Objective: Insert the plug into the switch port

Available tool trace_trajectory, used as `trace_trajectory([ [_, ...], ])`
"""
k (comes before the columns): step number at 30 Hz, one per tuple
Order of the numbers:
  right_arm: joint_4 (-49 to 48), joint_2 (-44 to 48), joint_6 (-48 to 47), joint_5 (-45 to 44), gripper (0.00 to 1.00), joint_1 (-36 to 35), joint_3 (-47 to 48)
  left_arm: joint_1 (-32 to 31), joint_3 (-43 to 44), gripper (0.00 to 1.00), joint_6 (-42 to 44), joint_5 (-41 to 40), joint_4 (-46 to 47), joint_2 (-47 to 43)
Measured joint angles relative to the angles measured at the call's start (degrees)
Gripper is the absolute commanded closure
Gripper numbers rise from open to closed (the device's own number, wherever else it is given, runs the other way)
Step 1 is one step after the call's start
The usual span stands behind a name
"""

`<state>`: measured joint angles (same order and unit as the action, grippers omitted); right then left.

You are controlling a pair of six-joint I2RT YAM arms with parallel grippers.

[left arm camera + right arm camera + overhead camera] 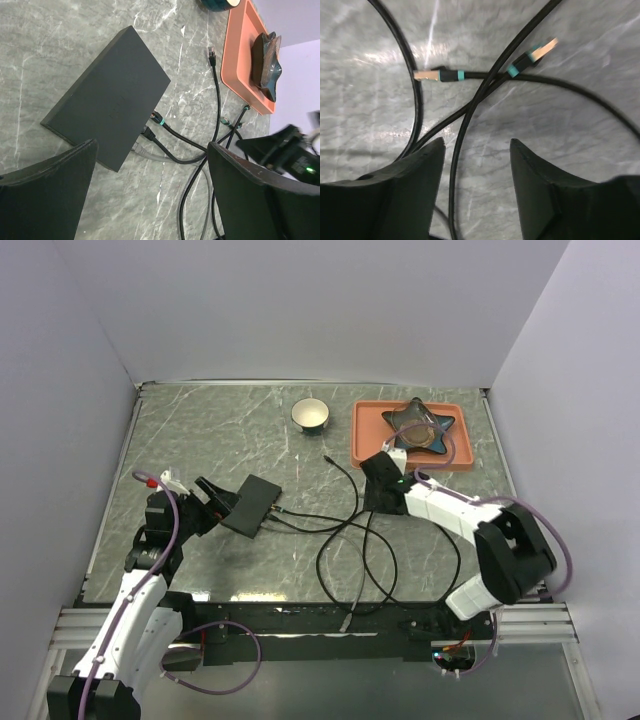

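Underneath all: grey marbled stone bench [200, 430]. Just ahead of the left tool [213, 500], fingers spread wide and empty: flat black rectangular switch [112, 95], apparently three cables already seated along the edge facing the right tool [383, 478]. Beyond that tool: orange plastic tray [357, 440] holding a dark star-shaped dish [420, 426]; farther left, a small round cream-lined cup [311, 414]. Between the tools: looping black cables [418, 100], crossing each other, likely to snag or drag. Directly under the right tool, fingers apart, clamped on nothing: loose gold-tipped plug with a teal band [437, 75], second such plug [535, 52] nearby. Looks early: no plug picked up yet; grasp, carry and insertion all left.
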<state>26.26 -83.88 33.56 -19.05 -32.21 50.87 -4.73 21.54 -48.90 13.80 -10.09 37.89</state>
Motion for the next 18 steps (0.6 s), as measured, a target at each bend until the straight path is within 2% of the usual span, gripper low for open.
trace_trajectory([
  [7,-0.07,-6.16,1.68,3.43,0.50,0.04,0.28,0.00,0.00,0.04,0.15,0.13,0.22,0.28],
  [11,-0.15,-8.61,2.01,4.52,0.59,0.20,1.81,0.00,0.00,0.04,0.22,0.20,0.46,0.87],
  [14,-0.22,-10.51,2.16,5.16,0.75,0.24,2.49,0.00,0.00,0.04,0.39,0.31,0.46,1.42],
  [15,-0.24,-10.91,2.12,5.18,0.90,0.24,2.51,0.00,0.00,0.04,0.44,0.33,0.46,1.60],
  [18,-0.09,-11.10,2.29,5.18,1.00,0.33,3.04,0.00,0.00,0.04,0.92,0.35,0.44,1.73],
])
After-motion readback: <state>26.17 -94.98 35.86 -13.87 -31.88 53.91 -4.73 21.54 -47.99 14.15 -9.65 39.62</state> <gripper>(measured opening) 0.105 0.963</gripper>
